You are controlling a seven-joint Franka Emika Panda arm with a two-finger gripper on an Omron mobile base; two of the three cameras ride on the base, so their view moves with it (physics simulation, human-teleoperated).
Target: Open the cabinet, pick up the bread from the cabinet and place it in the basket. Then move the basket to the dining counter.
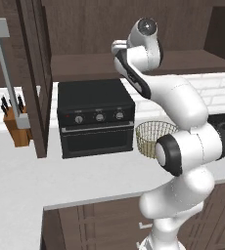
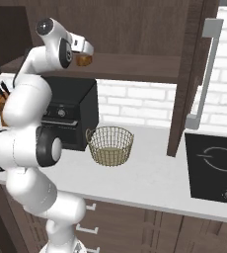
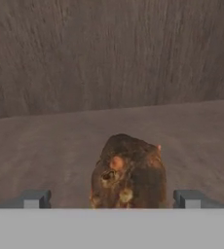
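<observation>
Hand view puts the bread right in front of you, sitting on the cabinet shelf between your fingertips. Your gripper is spread wide, nothing pinched. Right base view has the basket on the worktop beside the black oven, cabinet door swung open.

A home kitchen, rendered. A white counter crosses the middle of the frame, carrying a black oven with three knobs at centre and a wooden knife block at far left. Dark brown drawer cabinets line the bottom edge below it. A white brick backsplash runs behind, a black cooktop sits at right, and a dark wooden wall cabinet with an open door and silver bar handle fills the top.
</observation>
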